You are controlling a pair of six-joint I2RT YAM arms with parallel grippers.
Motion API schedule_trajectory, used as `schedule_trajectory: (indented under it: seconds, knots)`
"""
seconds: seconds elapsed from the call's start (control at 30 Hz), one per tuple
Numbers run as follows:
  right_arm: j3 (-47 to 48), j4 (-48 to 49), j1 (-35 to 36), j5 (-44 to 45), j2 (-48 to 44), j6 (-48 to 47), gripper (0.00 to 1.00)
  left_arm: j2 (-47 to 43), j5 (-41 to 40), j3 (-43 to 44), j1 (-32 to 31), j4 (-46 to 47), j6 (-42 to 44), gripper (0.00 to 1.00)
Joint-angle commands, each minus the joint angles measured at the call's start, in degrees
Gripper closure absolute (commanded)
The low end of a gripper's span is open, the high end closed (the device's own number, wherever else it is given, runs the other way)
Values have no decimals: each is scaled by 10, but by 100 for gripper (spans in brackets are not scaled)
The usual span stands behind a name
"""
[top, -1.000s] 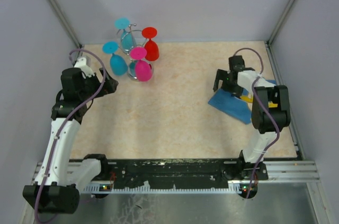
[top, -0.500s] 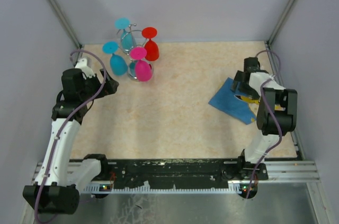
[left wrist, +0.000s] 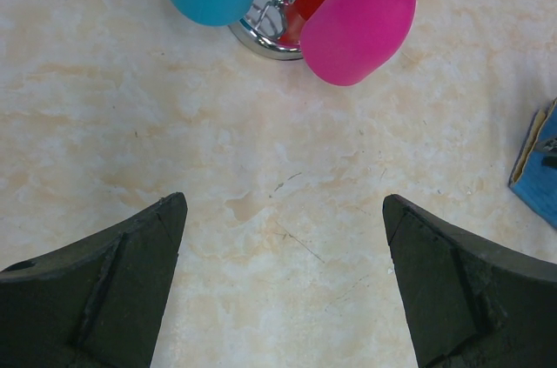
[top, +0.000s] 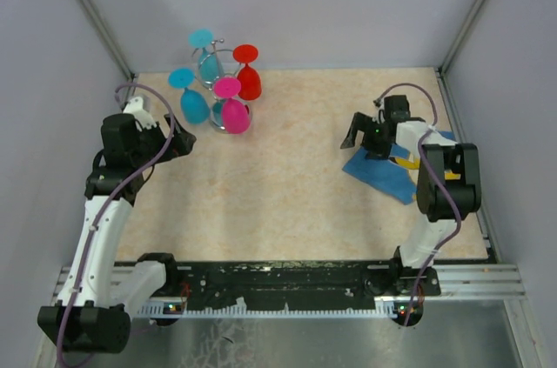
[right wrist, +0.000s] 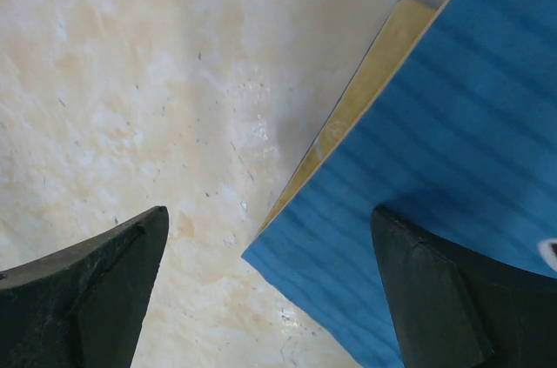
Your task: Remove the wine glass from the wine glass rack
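Fingers wide, empty: left gripper [left wrist: 283,203] faces the wine glass rack [left wrist: 271,37]; right gripper [right wrist: 268,216] hovers over perhaps a blue cloth [right wrist: 426,168].

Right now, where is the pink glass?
In the top view, the pink glass hangs upside down on the rack, far left of the table, beside a blue glass.

Beige marbled table [top: 296,185], matte, marked with fine scratches and dark specks. Far left: wine glass rack [left wrist: 271,30] standing on round shiny base. Right side, well apart from rack: flat blue ribbed sheet [top: 383,172], lying askew, corner toward centre. Thin yellow layer [right wrist: 365,107] peeking from beneath one edge.
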Motion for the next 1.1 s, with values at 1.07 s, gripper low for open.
schedule_trajectory:
  seconds: [1.07]
  knots:
    - [183,-11,229,133,-68,-24,1,-21,-21,2,-4,6,-1,0]
